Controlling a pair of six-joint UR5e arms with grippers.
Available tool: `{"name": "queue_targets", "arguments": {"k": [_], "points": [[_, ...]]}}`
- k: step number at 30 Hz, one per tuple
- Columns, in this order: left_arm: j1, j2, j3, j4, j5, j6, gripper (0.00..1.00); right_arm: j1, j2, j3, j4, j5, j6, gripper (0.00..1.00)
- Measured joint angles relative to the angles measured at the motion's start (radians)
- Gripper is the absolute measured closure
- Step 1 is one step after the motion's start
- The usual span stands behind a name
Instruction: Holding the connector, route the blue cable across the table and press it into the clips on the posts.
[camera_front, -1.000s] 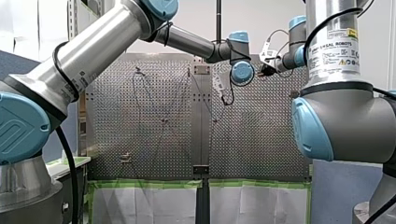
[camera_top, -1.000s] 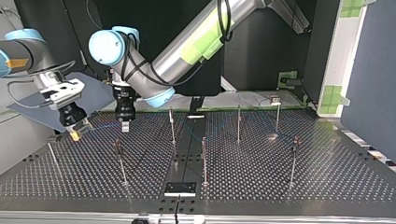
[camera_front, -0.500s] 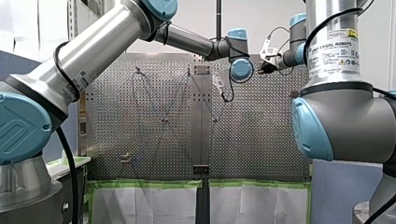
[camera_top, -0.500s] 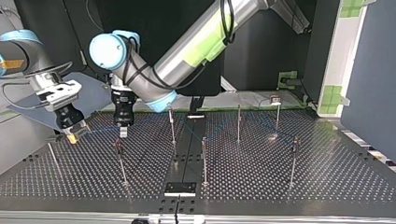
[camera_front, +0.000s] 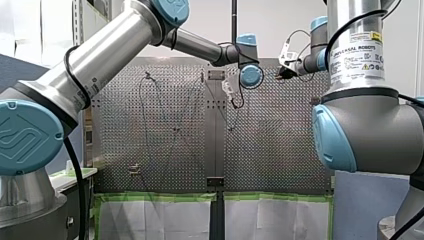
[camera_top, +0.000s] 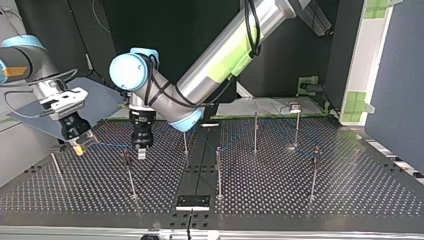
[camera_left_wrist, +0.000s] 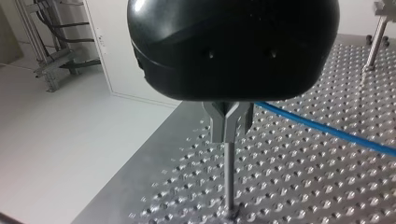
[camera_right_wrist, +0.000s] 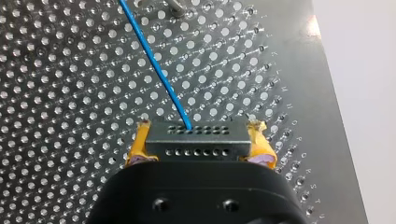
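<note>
The perforated metal counter (camera_top: 350, 195) fills the lower half of the top view, with thin posts (camera_top: 218, 172) standing upright and well apart across it. My left arm (camera_top: 225, 55) comes in from that view's upper right and reaches past the middle into the left half. My right arm (camera_top: 27, 57) comes in at the upper left.

My left pincer (camera_top: 141, 154) points straight down, low over the counter and just beside the top of one post (camera_top: 130, 175). In the left wrist view its metal fingers (camera_left_wrist: 217, 123) are drawn together with no gap I can make out. The post stands upright right ahead of their tips.

My right pincer (camera_top: 79, 147) hangs tilted over the counter near the top view's left edge, well apart from my left pincer. In the right wrist view its yellow pads (camera_right_wrist: 137, 147) are closed on the two ends of the connector (camera_right_wrist: 196, 140), a dark flat block with rows of small holes, held level above the counter.

The blue cable (camera_right_wrist: 154, 60) leaves the middle of the connector and runs straight away from my right pincer, over the holes of the counter. In the top view it shows as a faint line between the two pincers. In the left wrist view it passes just beside my left pincer's fingers and slants off across the counter. I cannot tell whether it touches them.
</note>
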Motion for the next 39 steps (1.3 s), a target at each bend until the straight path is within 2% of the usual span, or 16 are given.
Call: {"name": "queue_targets", "arguments": {"k": [13, 23, 37, 39], "points": [[0.034, -0.001, 0.001, 0.023, 0.044, 0.004, 1.0, -0.005, 0.015, -0.018, -0.027, -0.024, 0.0, 1.0], [0.063, -0.002, 0.0, 0.062, 0.099, 0.003, 1.0, -0.006, 0.029, -0.02, -0.053, -0.039, 0.002, 1.0], [0.089, -0.028, 0.0, 0.061, 0.153, -0.001, 1.0, -0.025, 0.049, -0.025, -0.063, -0.045, 0.001, 1.0], [0.088, -0.028, 0.0, 0.055, 0.154, -0.002, 0.97, -0.027, 0.05, -0.025, -0.062, -0.046, 0.0, 1.0]]}}
